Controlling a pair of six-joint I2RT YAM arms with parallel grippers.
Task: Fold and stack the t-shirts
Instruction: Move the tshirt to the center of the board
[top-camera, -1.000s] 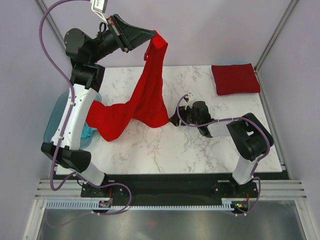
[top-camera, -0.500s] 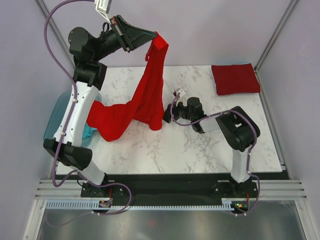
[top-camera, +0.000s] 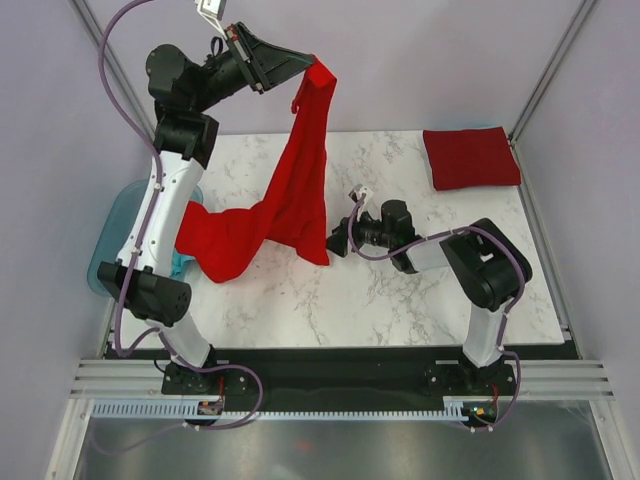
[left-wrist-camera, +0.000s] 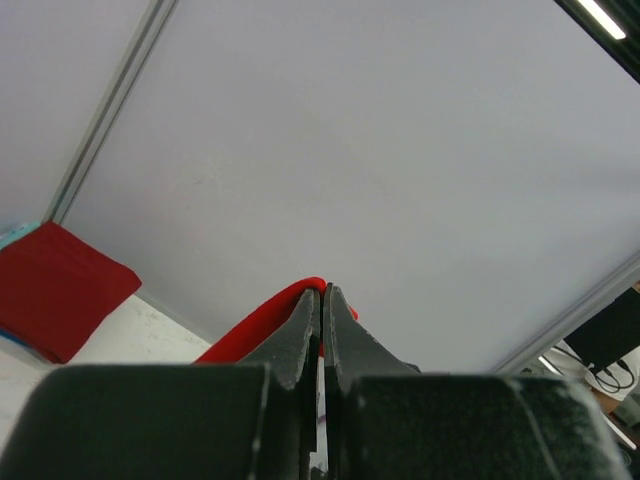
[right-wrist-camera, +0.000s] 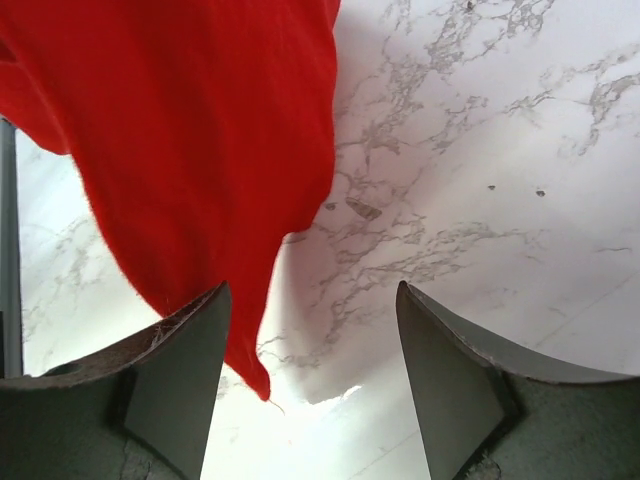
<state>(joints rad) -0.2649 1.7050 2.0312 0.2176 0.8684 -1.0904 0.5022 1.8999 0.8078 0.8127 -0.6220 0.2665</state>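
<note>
My left gripper (top-camera: 308, 72) is raised high at the back left and is shut on a corner of a red t-shirt (top-camera: 295, 190). The shirt hangs down from it, and its lower part trails on the marble table to the left. In the left wrist view the closed jaws pinch red cloth (left-wrist-camera: 262, 318). My right gripper (top-camera: 338, 240) is open and low over the table, just right of the shirt's hanging bottom corner. In the right wrist view that corner (right-wrist-camera: 200, 180) hangs in front of the left finger (right-wrist-camera: 185, 365). A folded dark red t-shirt (top-camera: 470, 157) lies at the back right.
A light blue bin (top-camera: 112, 240) sits off the table's left edge, partly behind my left arm. The marble table (top-camera: 400, 310) runs to a dark front rail. Grey walls and frame posts enclose the back and sides.
My left gripper has lowered the shirt a little. My right gripper swung left to the shirt's lower corner. The hanging hem has shifted with it.
</note>
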